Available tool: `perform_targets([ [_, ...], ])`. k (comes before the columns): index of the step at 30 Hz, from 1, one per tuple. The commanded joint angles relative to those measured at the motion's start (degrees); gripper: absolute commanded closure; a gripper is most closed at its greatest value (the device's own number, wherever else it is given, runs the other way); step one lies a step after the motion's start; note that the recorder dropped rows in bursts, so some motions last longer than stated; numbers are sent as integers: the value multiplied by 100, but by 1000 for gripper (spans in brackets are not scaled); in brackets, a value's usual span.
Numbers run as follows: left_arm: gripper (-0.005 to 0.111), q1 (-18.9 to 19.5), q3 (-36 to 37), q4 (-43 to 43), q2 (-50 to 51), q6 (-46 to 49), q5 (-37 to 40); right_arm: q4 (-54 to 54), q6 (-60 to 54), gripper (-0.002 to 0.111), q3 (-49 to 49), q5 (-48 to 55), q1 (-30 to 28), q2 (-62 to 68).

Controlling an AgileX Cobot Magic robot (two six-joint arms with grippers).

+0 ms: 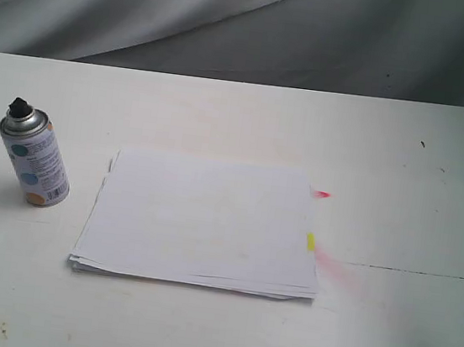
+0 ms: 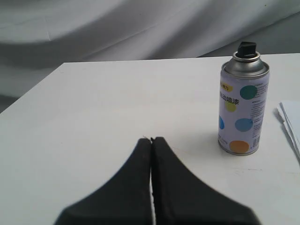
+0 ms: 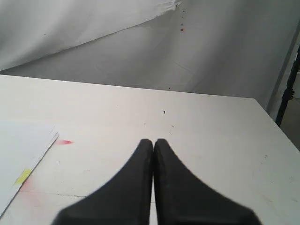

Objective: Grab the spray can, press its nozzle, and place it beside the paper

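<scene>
The spray can (image 1: pixel 35 156) stands upright on the white table, left of the paper (image 1: pixel 201 220), a small gap between them. Its black nozzle (image 1: pixel 21 105) tops the silver dome. The paper stack carries a yellow tab on its right edge, and a red mark is on the table beside it. The left wrist view shows the can (image 2: pixel 243 110) with its nozzle (image 2: pixel 247 47) well ahead of my left gripper (image 2: pixel 151 139), which is shut and empty. My right gripper (image 3: pixel 153 141) is shut and empty too, with the paper's corner (image 3: pixel 21 154) off to one side. Neither gripper appears in the exterior view.
A pink spray stain (image 1: pixel 340 271) marks the table beside the paper's right edge, and a thin dark crack line (image 1: pixel 406 271) runs further right. Grey cloth (image 1: pixel 250 23) hangs behind the table's far edge. A black stand leg (image 3: pixel 288 86) is past the table's edge.
</scene>
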Motion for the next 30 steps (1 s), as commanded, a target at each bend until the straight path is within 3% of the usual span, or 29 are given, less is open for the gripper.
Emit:
perform_targets([
  [1, 107, 19, 25, -1, -17, -35, -80, 24, 2, 108, 20, 28, -42, -26],
  [18, 107, 19, 25, -59, -17, -83, -122, 24, 2, 108, 20, 28, -42, -26],
  [26, 107, 19, 25, -1609, -17, -619, -1720, 24, 2, 108, 20, 28, -42, -26],
  [30, 107, 19, 25, -1769, -17, -755, -1963, 24, 2, 108, 20, 28, -42, -26],
])
